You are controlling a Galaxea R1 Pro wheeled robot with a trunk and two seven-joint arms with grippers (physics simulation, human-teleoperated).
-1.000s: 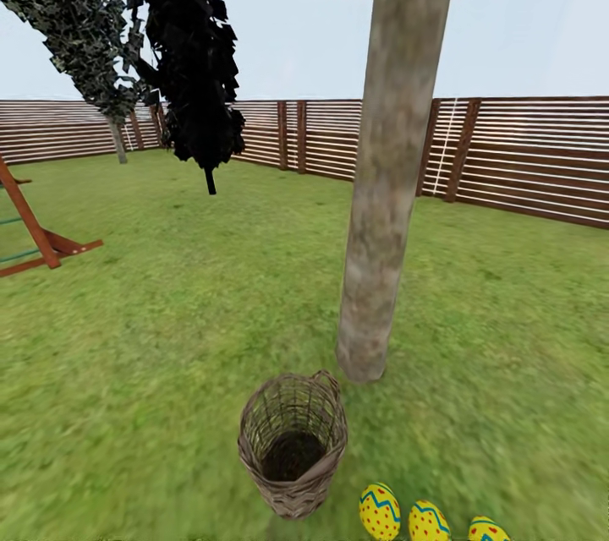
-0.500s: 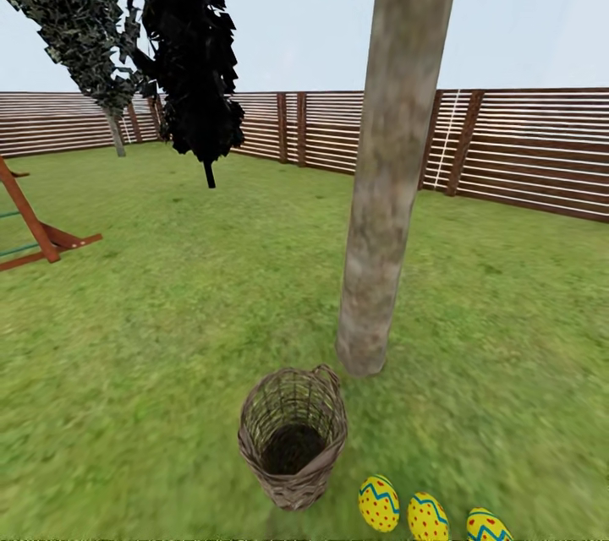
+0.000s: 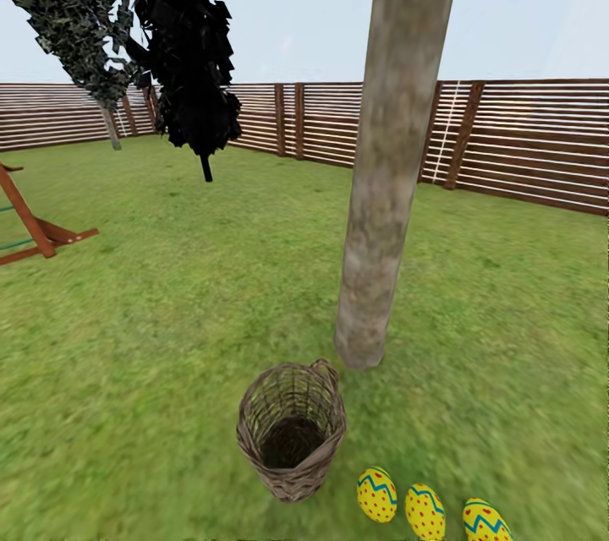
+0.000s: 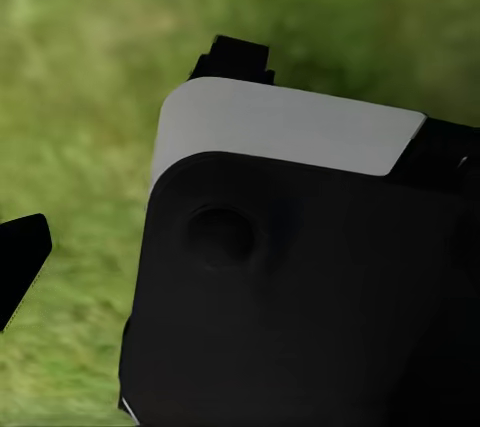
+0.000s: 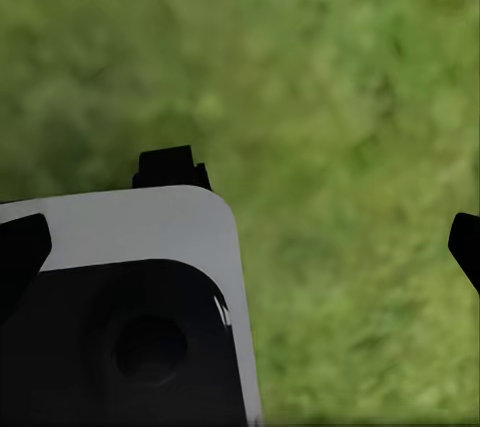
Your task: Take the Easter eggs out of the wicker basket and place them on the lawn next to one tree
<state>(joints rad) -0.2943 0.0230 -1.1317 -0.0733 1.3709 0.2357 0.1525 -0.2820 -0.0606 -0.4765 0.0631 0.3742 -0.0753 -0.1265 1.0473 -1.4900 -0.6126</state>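
Sits a touch higher in the head view than half a second ago, trunk, basket and eggs alike, so reads as a move of the camera and not of the things; brings the third egg more fully into sight.

Judged from largest to smallest:

- Lawn (image 3: pixel 169 313): broad, green, patchy, carrying everything; closed in at the back by a slatted wooden fence (image 3: pixel 524 144).
- Tree (image 3: pixel 385 186): thick pale mottled trunk, upright, rooted just beyond the basket.
- Wicker basket (image 3: pixel 254 418): stands upright on the grass near the foot of the trunk, mouth open to the camera, dark inside, with no egg to be seen in it.
- Easter eggs: three in a row on the grass, first (image 3: pixel 376 494) just beside the basket, second (image 3: pixel 425 511) and third (image 3: pixel 485 521) close alongside, apart from one another, all near the same trunk.

Looks finished or all but finished: basket apparently emptied, eggs grouped by one tree. Leaves at most a check that the eggs count as close enough.

Right claw (image 5: pixel 243 252): fingertips wide apart, grass between, nothing held. Left claw (image 4: pixel 22 267): one dark tip visible over grass, the other hidden behind a black-and-white housing (image 4: pixel 300 277); cannot tell whether apart or together.

No brand, label or readable writing anywhere.
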